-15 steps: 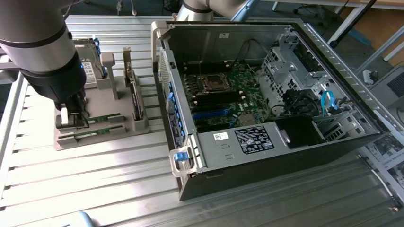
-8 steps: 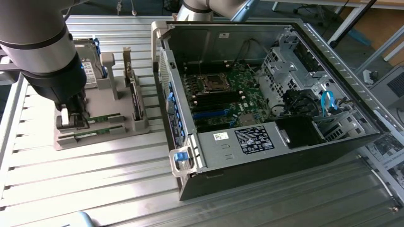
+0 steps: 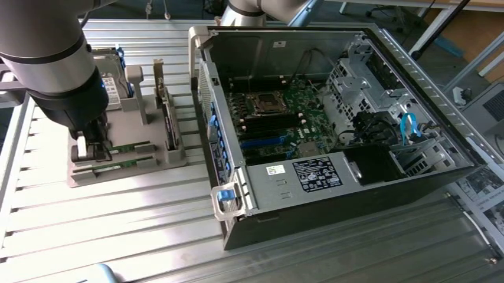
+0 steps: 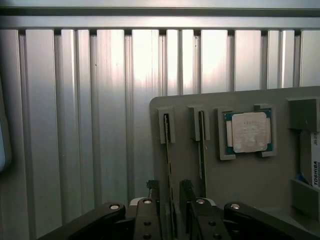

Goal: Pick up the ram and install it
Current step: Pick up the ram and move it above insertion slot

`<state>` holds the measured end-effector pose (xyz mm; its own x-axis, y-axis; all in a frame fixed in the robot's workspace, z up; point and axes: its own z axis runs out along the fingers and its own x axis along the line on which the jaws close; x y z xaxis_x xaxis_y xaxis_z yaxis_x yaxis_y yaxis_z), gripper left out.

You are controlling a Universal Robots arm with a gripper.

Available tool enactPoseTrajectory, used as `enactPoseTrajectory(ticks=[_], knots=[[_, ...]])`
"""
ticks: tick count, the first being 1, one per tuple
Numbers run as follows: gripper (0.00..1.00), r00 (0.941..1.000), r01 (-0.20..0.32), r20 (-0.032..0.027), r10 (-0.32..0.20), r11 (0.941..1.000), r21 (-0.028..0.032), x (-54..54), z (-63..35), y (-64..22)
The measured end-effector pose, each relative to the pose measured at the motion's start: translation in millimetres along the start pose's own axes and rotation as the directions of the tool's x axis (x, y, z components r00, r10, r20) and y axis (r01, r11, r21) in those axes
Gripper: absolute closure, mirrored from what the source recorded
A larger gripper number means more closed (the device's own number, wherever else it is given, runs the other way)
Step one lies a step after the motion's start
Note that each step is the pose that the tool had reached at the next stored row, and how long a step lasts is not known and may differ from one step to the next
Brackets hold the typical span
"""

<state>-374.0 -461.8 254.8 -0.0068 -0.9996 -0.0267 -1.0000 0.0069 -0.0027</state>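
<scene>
- Step in hand: the pick-up. Nothing is lifted yet and the install has not begun.
- The tool (image 4: 170, 195) is down over the grey holder (image 4: 240, 200) on the slatted metal surface (image 4: 75, 125). Its jaws are open only a little, one on each side of the ram (image 4: 169, 160).
- The ram stands on edge in the holder slot nearest the holder's border. In the wrist view it shows as a thin dark line running between the fingers (image 4: 152, 192), with a sliver of gap on both sides, so it looks straddled rather than gripped.
- A second stick (image 4: 201, 150) stands in the next slot, just beside the first. Beyond it a processor chip (image 4: 248, 131) lies flat in its own recess.
- In the exterior view the open computer case (image 3: 236, 194) lies on the surface close beside the holder, toward that view's right, with the motherboard (image 3: 291, 118) exposed.
- What the grasp calls for, as I judge it: jaws square to the stick's flat faces and centred, closing on this stick alone without touching its neighbour. The lift should go straight out of the slot, since any tilt could bind the thin board.
</scene>
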Motion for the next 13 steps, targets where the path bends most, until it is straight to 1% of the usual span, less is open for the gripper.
enactPoseTrajectory(ticks=[13], knots=[[0.7,1.0,0.002,0.0,-0.002,1.0,-0.0001,0.1,4.1,0.0]])
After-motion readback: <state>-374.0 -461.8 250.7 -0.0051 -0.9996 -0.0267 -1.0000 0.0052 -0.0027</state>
